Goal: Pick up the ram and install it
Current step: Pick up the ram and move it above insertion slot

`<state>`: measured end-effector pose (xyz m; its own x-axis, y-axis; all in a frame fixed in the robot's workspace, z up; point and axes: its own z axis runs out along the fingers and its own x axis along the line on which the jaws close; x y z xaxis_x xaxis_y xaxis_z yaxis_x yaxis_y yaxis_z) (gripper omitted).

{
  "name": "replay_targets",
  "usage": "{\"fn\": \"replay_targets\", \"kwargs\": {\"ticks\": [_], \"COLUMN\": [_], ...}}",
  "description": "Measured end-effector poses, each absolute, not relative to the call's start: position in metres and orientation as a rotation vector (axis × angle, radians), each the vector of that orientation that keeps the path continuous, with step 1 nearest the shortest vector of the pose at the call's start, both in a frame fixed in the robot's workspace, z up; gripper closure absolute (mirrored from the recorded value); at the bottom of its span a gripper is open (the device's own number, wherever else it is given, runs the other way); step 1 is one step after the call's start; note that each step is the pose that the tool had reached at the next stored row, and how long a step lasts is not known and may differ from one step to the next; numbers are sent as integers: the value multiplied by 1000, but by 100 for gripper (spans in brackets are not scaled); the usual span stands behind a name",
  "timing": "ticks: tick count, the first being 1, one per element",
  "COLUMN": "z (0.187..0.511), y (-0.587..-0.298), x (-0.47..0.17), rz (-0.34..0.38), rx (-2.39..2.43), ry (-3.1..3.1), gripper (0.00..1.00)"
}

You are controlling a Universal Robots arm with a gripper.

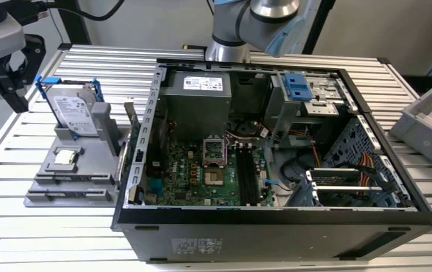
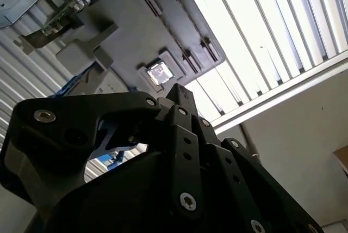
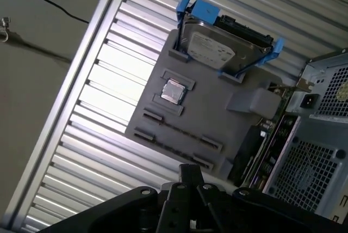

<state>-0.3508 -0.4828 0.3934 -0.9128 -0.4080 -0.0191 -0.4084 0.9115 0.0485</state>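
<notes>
Up off the table [image 1: 50, 238], the gripper [image 1: 4, 96] hangs tip-down and holds nothing. In the wrist views its two black prongs stand together with no space between them, so it reads as shut. A thick silver joint of the arm [image 1: 254, 14] rises past the far side of the case [image 1: 276, 226], well apart from the gripper.

Just beside the gripper, toward the case, the drive [image 1: 72, 107] stands on edge in its blue frame at one end of the grey fixture [image 1: 57, 181]. Below and ahead of the gripper, the CPU [image 1: 64, 157] lies flat in a square pocket near the fixture's middle. Both wrist views look down past the black linkage onto this fixture, which is some way below the tips.

The ram [image 3: 261, 148] sits farther from the gripper than the drive or the CPU. It is thin sticks stood on their long edges in the two slotted holders at the other end of the fixture, past the CPU. The gripper does not touch it. The case lies open on its side beyond the fixture, with its green board facing up.
</notes>
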Motion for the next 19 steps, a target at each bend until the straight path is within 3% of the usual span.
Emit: {"fn": "replay_targets", "kwargs": {"ticks": [19], "z": [393], "y": [-483], "x": [-351], "rz": [81], "rx": [-829], "ry": [3023], "gripper": [100]}}
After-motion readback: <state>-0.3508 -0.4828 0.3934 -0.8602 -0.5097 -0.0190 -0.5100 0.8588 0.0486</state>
